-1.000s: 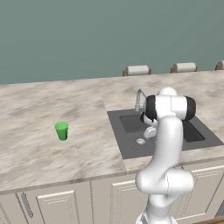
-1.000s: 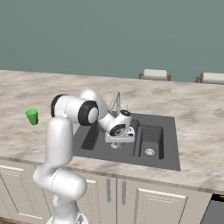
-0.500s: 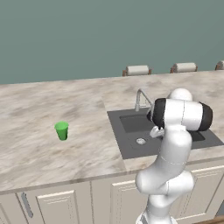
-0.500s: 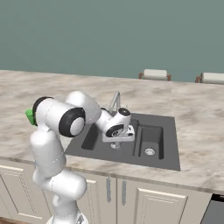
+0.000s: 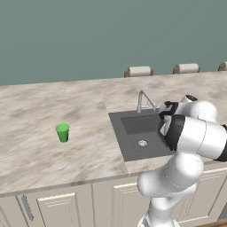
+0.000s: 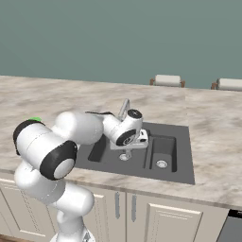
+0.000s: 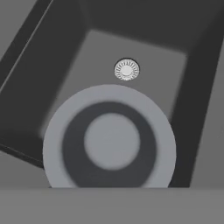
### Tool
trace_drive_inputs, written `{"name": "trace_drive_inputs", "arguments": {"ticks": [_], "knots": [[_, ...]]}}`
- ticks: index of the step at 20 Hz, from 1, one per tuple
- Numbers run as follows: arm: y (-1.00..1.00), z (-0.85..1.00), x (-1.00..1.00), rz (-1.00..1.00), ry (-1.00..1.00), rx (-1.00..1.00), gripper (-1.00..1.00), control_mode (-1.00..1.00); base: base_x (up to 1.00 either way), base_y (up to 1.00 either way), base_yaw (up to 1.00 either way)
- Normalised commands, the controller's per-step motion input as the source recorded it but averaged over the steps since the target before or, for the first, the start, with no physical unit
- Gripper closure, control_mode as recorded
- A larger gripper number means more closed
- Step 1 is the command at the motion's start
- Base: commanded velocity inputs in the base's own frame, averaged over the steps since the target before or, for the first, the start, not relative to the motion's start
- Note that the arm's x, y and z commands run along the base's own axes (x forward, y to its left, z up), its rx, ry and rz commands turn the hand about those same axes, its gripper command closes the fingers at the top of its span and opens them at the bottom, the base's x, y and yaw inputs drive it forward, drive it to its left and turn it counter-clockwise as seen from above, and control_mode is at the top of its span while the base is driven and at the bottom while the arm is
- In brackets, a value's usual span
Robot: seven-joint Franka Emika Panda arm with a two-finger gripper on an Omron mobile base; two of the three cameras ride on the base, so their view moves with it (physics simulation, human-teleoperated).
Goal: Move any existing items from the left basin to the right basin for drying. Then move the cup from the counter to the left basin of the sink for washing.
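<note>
Couldn't tell if the jaws were gripping anything. A blurry pale ring (image 7: 109, 140) hung close under the hand, above a basin drain (image 7: 127, 70). I'd carry it low and release gently. The green cup (image 5: 62, 132) sat on the counter (image 5: 31, 150).

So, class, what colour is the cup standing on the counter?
Bright green; the cup shows best in the left base view.

Cup (image 5: 62, 132) bright green — sink (image 5: 133, 142) dark grey.

Even, flat rendered light; soft shadows in sink (image 6: 181, 156); blurred grey disc close in hand view.
</note>
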Motion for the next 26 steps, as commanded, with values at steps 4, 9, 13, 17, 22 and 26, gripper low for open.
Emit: {"name": "trace_drive_inputs", "arguments": {"ticks": [4, 9, 13, 17, 22, 26], "knots": [[-0.30, 0.60, -0.08, -0.01, 0.00, 0.00, 1.00, -1.00, 0.00, 0.00, 0.00], [-0.40, 0.26, 0.01, -0.04, 0.01, 0.00, 1.00, -1.00, 0.00, 0.00, 0.00], [-0.42, 0.00, 0.02, -0.04, 0.02, 0.00, 1.00, -1.00, 0.00, 0.00, 0.00], [-0.47, 0.00, 0.00, -0.05, 0.00, 0.00, 1.00, -1.00, 0.00, 0.00, 0.00], [-0.36, -0.08, 0.10, -0.01, 0.03, -0.02, 1.00, -1.00, 0.00, 0.00, 0.00], [-0.21, -0.36, 0.21, 0.00, 0.03, -0.01, 1.00, -1.00, 0.00, 0.00, 0.00]]}}
